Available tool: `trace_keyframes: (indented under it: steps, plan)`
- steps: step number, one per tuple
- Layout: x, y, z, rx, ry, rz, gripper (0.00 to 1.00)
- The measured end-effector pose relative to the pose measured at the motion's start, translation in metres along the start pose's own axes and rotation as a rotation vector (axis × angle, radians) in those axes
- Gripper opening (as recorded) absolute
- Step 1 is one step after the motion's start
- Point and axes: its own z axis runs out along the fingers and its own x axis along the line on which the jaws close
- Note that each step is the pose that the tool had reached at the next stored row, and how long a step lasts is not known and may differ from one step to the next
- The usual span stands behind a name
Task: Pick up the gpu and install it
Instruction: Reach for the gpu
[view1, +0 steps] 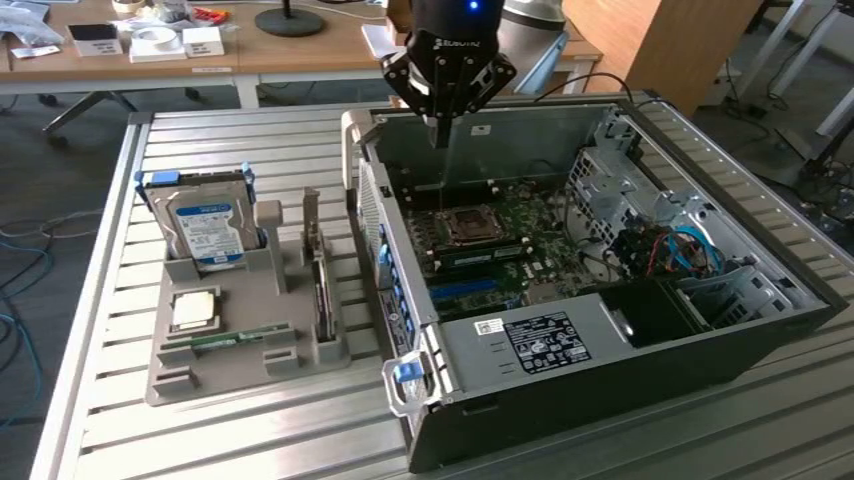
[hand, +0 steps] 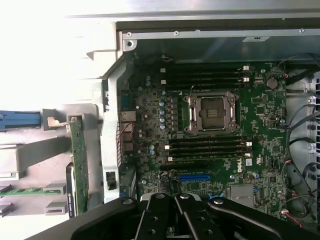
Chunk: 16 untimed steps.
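Exterior view, gripper: the gripper (view1: 438, 136) is seen at upper centre of the frame, its fingers pressed together with nothing between them, poised over the far rim of the open case (view1: 747, 340).
Exterior view, gpu: the gpu (view1: 319, 270) is stood on edge in a slot of the grey tray (view1: 240, 378) on the bench (view1: 227, 150), left of centre in the frame and just beside the case's outer wall.
Exterior view, direction: the gpu is placed toward the exterior view's left of the gripper and lower in the frame. The case wall is set between them, and the two are well apart.
Exterior view, long axis: the card's length is laid from upper to lower in the frame, roughly along the case's side wall.
Exterior view, neighbour: the hard drive (view1: 207, 232) is stood further to the exterior view's left in the same tray, apart from the gpu.
Wrist view, gripper: the gripper (hand: 173, 205) is shown closed and empty above the board (hand: 260, 130) inside the case (hand: 210, 47).
Wrist view, gpu: the gpu (hand: 79, 165) is seen as a thin green edge outside the case, just beyond its wall, held in the tray (hand: 30, 155).
Wrist view, long axis: the card is aligned parallel to that wall.
Status: the gpu is judged not yet picked up.
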Motion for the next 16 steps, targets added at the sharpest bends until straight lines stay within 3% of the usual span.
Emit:
trace_keyframes:
  steps: [6, 16]
  plan:
    - [0.000, 0.0000, 0.0000, 0.0000, 0.0000, 0.000, 0.11]
    - [0.010, -0.0007, -0.0002, -0.0007, -0.0004, 0.000, 0.11]
